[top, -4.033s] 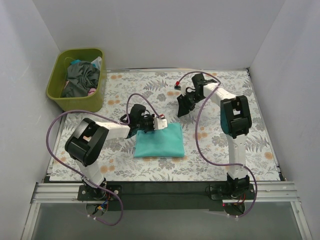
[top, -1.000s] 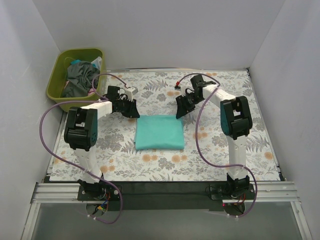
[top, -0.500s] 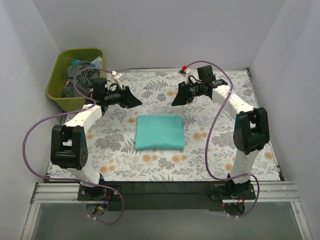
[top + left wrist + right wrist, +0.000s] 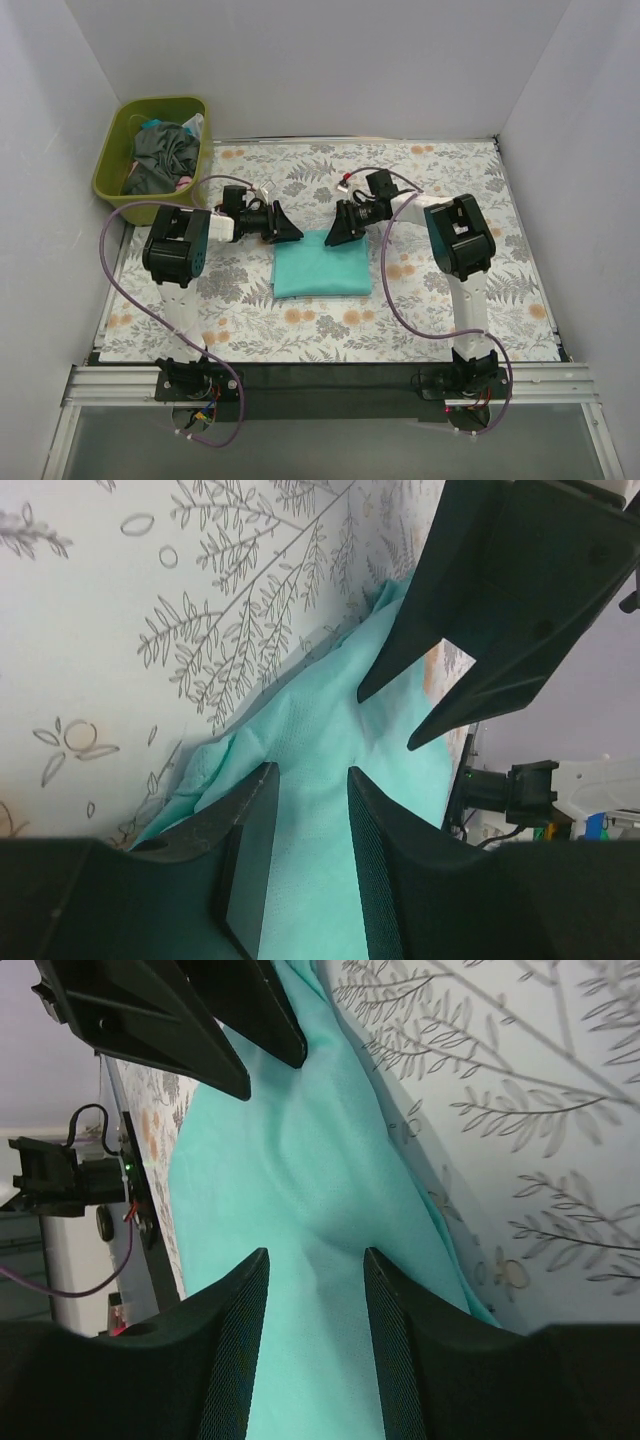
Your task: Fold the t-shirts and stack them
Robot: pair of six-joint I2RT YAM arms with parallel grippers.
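Folded turquoise-green cloth t-shirt (image 4: 322, 264) lies flat, roughly a rectangle, mid-table on the floral-print tablecloth (image 4: 450, 180).

Left gripper (image 4: 288, 230) is low at the shirt's far-left corner, pointing right. Its wrist view shows the black fingers (image 4: 245, 860) apart, with turquoise fabric running flat through the gap and nothing pinched. Layered fold edges show at that corner, just beside the fingers.

Right gripper (image 4: 336, 232) is low at the far-right corner, pointing left, so the two grippers face each other across the shirt's far edge, near but apart. Its wrist view also shows the fingers (image 4: 235, 1360) parted, with smooth cloth between them and no clamp on it. Whether the tips touch the fabric cannot be told.

Each wrist camera catches the opposite gripper across the shirt: the right one (image 4: 500, 580) from the left wrist, the left one (image 4: 180, 1020) from the right.

Olive-green plastic basket (image 4: 110, 185) sits at the far-left corner of the table, well apart from the folded shirt. Dark grey crumpled shirts (image 4: 165, 155) are heaped inside it.
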